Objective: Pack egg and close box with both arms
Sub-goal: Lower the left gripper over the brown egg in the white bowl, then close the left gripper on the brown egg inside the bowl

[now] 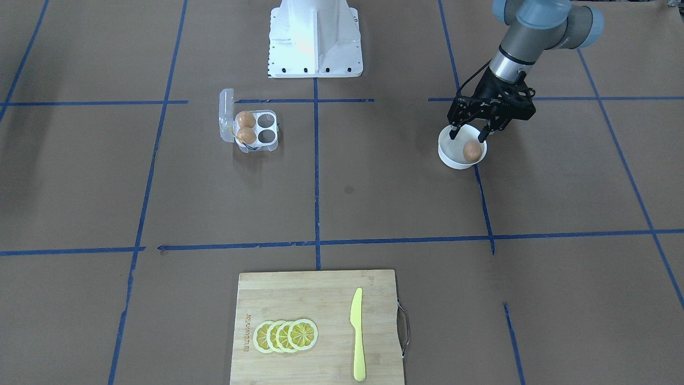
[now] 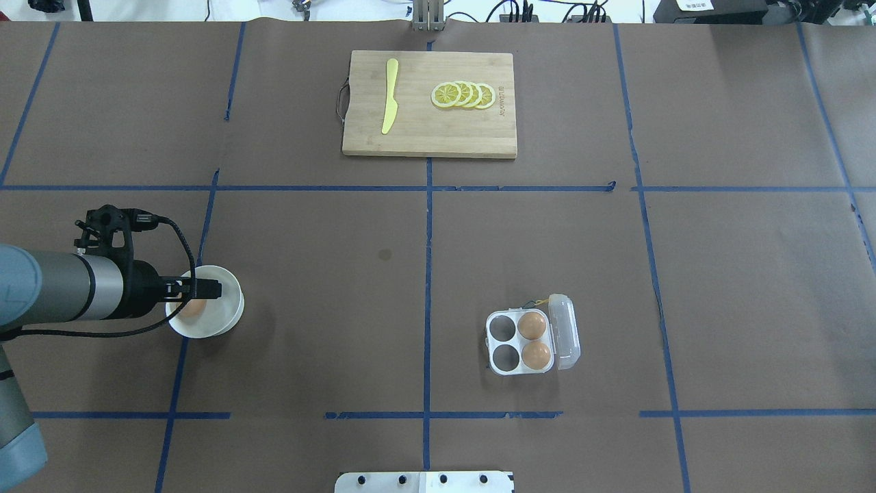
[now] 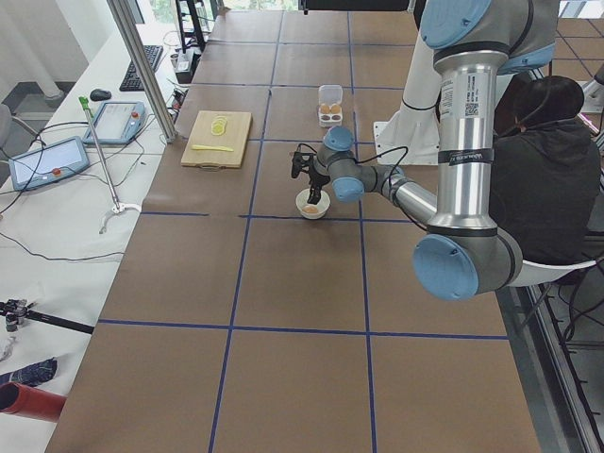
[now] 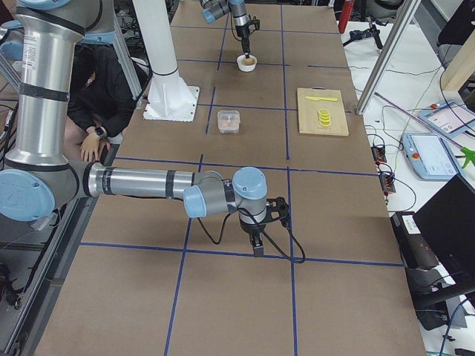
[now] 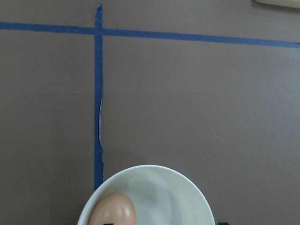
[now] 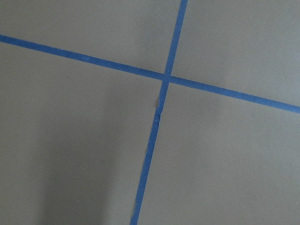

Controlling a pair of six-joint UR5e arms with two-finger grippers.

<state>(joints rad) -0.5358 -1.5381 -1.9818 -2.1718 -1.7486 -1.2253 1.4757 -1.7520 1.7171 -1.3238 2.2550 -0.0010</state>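
bowl [image 1: 450,156] holds one egg [image 1: 472,151]; box [image 1: 271,143] holds two.

The table [image 1: 406,187] is brown, gridded with blue tape lines [image 1: 316,176]. The egg [image 1: 472,151] is orange-brown, as are two more eggs [image 1: 246,127] in the clear box [image 1: 266,143], and it sits in a white bowl [image 1: 454,160]. The cutting board [image 1: 320,299] is pale wood (knife [image 1: 357,337] yellow-green, lemon slices [image 1: 286,336] yellow, pale-rimmed). The left arm [image 1: 513,56] is silver-grey — capped light blue.
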